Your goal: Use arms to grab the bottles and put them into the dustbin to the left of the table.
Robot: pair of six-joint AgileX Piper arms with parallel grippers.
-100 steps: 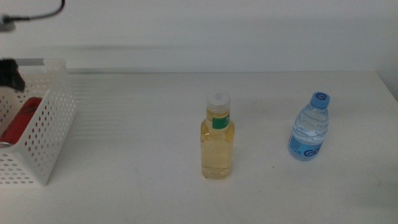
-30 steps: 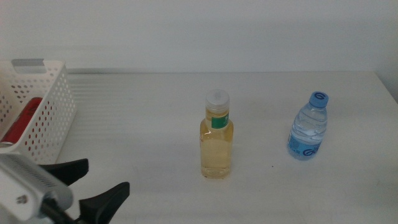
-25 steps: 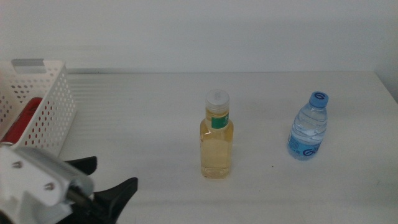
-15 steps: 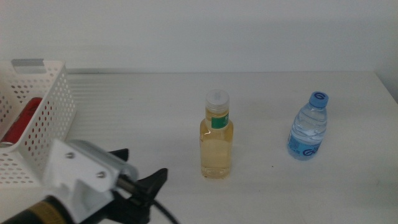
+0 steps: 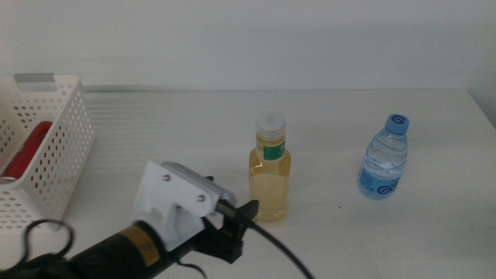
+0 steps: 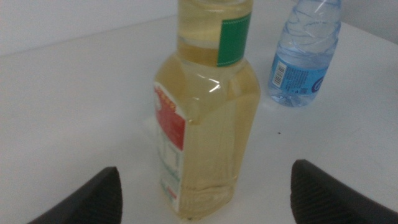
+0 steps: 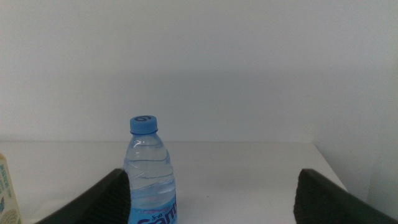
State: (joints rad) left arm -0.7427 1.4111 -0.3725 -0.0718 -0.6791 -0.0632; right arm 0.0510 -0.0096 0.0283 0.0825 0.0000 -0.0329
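The clear bottle of yellow liquid (image 5: pixel 270 178), with white cap and green label, stands upright mid-table. My left gripper (image 5: pixel 239 229) is open just left of it, near its base; in the left wrist view the bottle (image 6: pixel 208 124) stands close ahead between the two spread jaws of the gripper (image 6: pixel 205 173), untouched. The blue-capped water bottle (image 5: pixel 384 167) stands upright to the right. My right gripper (image 7: pixel 211 180) is open and empty, out of the middle view, with the water bottle (image 7: pixel 149 171) ahead near one jaw. The red can (image 5: pixel 27 147) lies inside the white dustbin (image 5: pixel 66 139).
The dustbin stands at the left edge of the white table (image 5: pixel 155 132). The left arm's white housing (image 5: pixel 174 201) and black cable cross the front left of the table. The table's right edge lies just beyond the water bottle.
The left arm has come from the dustbin, entered at the bottom left and moved right across the table front, bringing its open gripper up beside the yellow bottle. Both bottles have stayed put.
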